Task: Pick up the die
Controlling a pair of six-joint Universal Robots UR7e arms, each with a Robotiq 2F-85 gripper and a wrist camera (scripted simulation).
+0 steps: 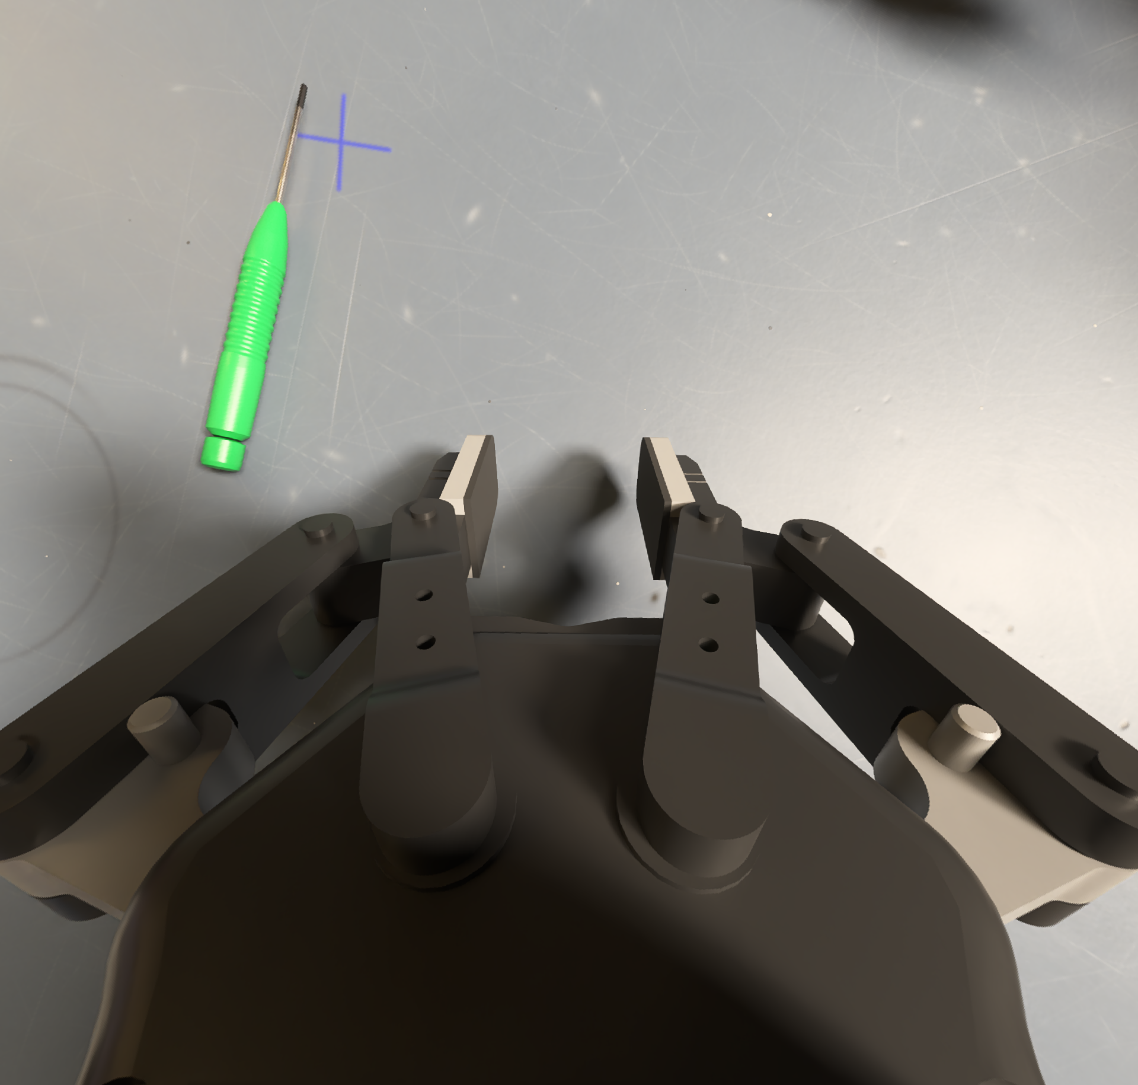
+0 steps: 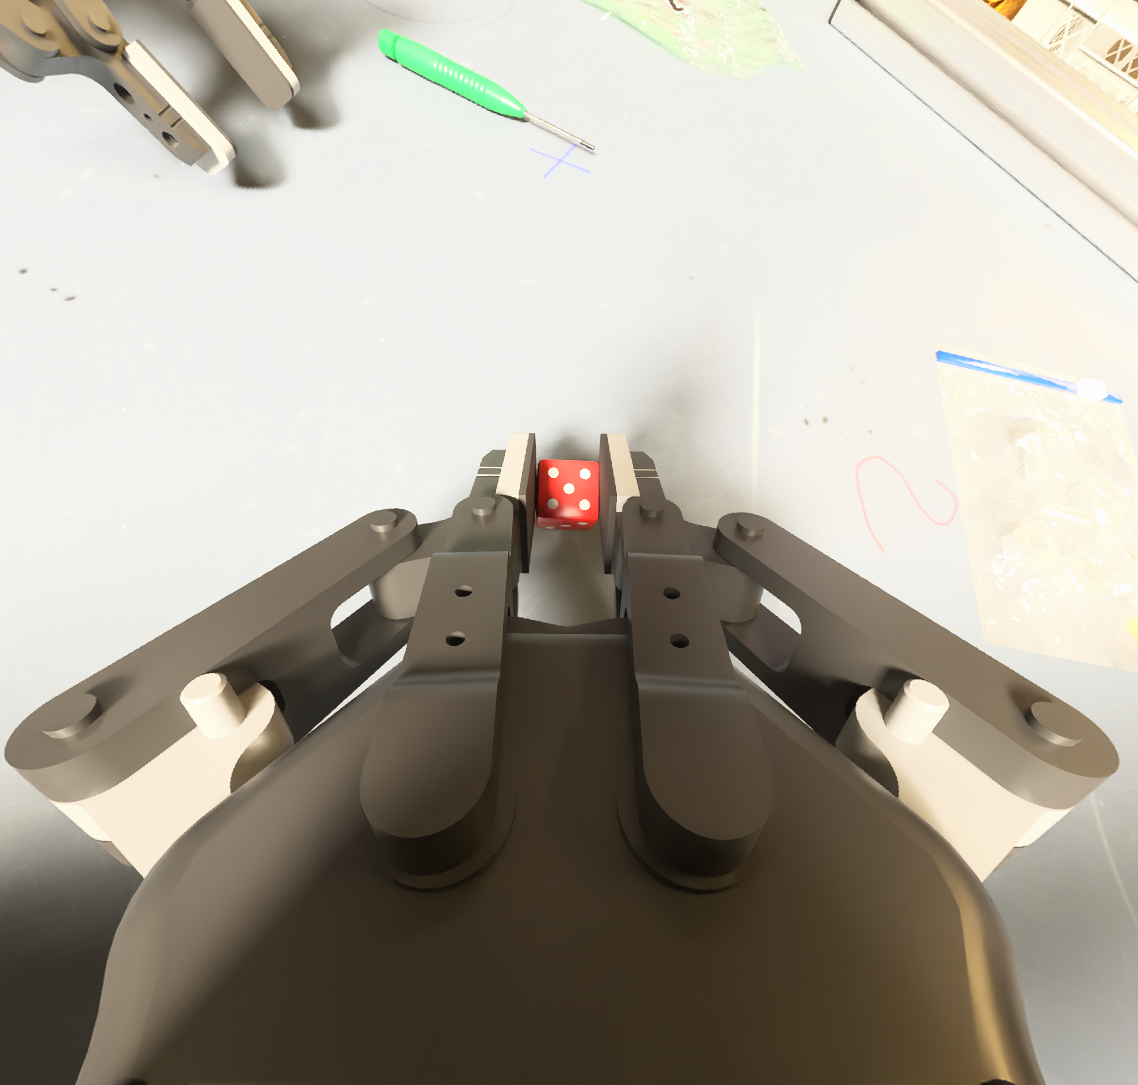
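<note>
The small red cube die with white dots [image 2: 567, 492] is held between the narrowed right gripper [image 2: 567, 470] pads and should be lifted straight, slowly

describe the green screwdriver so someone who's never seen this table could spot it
On the grey table, look beside the blue cross drawn on its surface. The green screwdriver lies flat there, its thin metal tip at the cross. It is the only bright green, ribbed-handled tool.

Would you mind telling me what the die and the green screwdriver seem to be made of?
The die looks like glossy red plastic: it shows soft highlights and white painted pips. The screwdriver seems to have a ribbed green plastic handle with an even sheen, and a thin grey shaft, likely metal.
</note>
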